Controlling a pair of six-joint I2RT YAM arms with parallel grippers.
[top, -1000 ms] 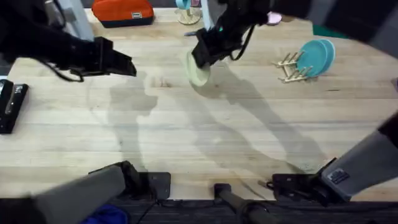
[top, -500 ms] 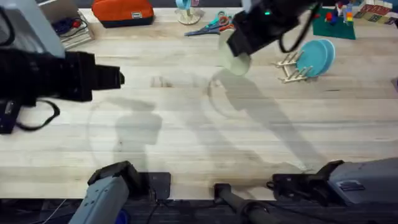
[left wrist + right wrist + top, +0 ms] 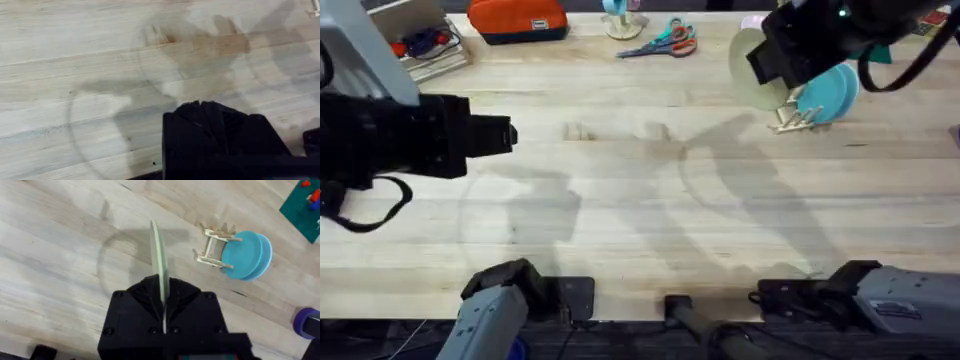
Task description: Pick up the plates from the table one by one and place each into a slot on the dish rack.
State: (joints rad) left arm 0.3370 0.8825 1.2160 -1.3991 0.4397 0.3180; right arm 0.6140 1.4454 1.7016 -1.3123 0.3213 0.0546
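My right gripper (image 3: 769, 76) is shut on the pale cream-green plate (image 3: 750, 66), holding it on edge above the table (image 3: 620, 200), just left of the dish rack (image 3: 788, 110). In the right wrist view the plate (image 3: 158, 260) stands edge-on between the fingers of the right gripper (image 3: 163, 294), with the wooden rack (image 3: 214, 251) beyond it. Two teal-blue plates (image 3: 828, 90) stand in the rack's far slots, and show as teal plates (image 3: 247, 255) from the wrist. My left gripper (image 3: 506, 134) hovers over the left of the table, shut and holding nothing; the left gripper (image 3: 214, 120) shows bare wood beneath.
An orange case (image 3: 517, 17), scissors (image 3: 666, 40) and a lamp base line the far edge. A wire basket (image 3: 418, 45) sits at the far left. A green mat (image 3: 304, 205) and a purple object (image 3: 306, 322) lie to the right of the rack.
My right arm has carried the cream-green plate rightward from the table's far middle to just beside the rack. The left arm has risen and shifted a little.
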